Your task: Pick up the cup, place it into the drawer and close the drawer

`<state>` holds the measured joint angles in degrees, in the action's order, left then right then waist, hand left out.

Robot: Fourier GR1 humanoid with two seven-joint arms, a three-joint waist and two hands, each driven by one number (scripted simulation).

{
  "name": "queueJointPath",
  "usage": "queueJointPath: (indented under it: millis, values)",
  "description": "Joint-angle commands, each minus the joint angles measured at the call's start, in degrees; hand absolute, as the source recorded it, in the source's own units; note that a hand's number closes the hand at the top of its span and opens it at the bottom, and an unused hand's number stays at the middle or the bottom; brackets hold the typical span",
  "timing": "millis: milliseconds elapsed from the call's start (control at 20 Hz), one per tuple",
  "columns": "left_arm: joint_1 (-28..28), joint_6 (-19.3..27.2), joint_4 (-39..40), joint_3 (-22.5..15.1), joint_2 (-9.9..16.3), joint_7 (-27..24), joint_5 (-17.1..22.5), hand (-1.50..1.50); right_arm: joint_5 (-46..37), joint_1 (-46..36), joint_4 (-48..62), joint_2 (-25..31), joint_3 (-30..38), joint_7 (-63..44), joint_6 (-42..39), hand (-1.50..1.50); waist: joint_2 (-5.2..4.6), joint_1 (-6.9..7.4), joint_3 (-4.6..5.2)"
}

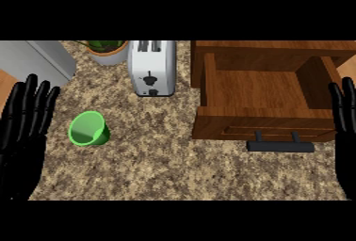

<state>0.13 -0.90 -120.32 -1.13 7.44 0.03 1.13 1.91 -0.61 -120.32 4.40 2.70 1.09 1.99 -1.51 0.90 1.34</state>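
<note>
You have one view only, from the robot's head, looking steeply down onto the counter. It sits close: the left hand fills the left edge, the right hand the right edge, and between them lies everything you see. No second view overlaps it.

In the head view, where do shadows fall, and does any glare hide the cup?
Head view: light is even, and no glare covers the green cup; the open drawer is darker along its inner walls; the black handle casts only a faint shadow on the counter.
</note>
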Motion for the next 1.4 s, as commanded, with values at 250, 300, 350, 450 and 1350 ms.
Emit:
queueJointPath:
  millis: [250, 300, 350, 450, 1350]
  values:
    - [-1.65, -14.78, 6.63, 14.13, 9.73, -3.96, 18.67, -1.50, -2.28, -1.08, -1.58, 0.45, -3.59, -1.78, -1.40, -1.50, 1.54, -0.83, -1.29]
    - [0.82, -6.90, 8.09, 9.83, 1.83, 4.53, 19.79, -1.50, -1.21, 2.58, 1.65, 2.47, -7.01, -4.37, -6.21, -1.50, 1.37, -0.73, -1.25]
    - [0.15, -6.70, 9.78, 10.86, 1.91, 3.84, 20.13, -1.50, 3.19, 0.37, 2.43, 5.34, -2.68, -6.08, -8.46, -1.50, 1.31, -0.93, -1.30]
    - [-0.72, -9.96, 13.02, 14.51, 4.34, 3.61, 25.15, -1.50, 1.36, 0.03, 1.76, 4.37, -5.17, -6.94, -8.00, -1.50, 1.44, -0.89, -1.29]
    - [-8.48, -15.62, 52.08, 17.81, 7.05, -15.93, 13.00, -1.50, 2.25, -11.43, 12.40, 4.71, 0.09, -5.89, -9.34, -1.50, 1.41, -1.12, -1.31]
